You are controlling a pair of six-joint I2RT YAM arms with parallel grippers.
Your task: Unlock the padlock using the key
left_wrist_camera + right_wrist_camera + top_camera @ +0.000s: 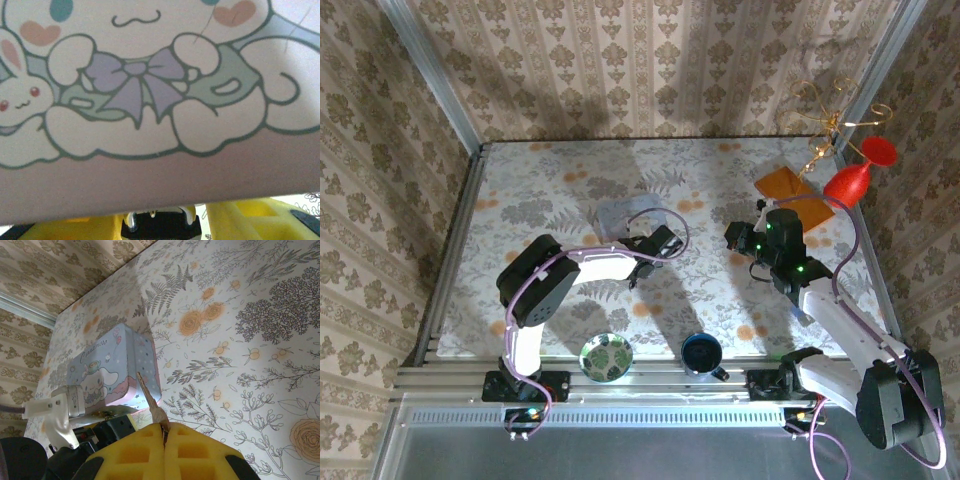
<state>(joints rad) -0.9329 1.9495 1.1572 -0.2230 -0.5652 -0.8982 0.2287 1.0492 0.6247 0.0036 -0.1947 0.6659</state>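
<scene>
Right wrist view: my R gripper [164, 429], yellow pads pressed together, pinches the key [151, 402] by its head. The blade sticks up and out, tilted left, and overlaps the near corner of the lavender tin [112, 372], which stands on the floral table [260, 340]. Tin lid is on; contents hidden.

Left wrist view: my L gripper [162, 216] holds the padlock [160, 230] between its pads, w/ yellow against the left side only of the dark body. The silver shackle legs point at the tin's picture lid, just beyond.

Top view: L gripper sits at the near edge of the tin; R gripper is apart to the right.

At the near edge stand a green patterned bowl [605, 357] and a dark-blue cup [701, 352], apart, insides facing up. A red goblet [850, 182] is tilted at far right.
</scene>
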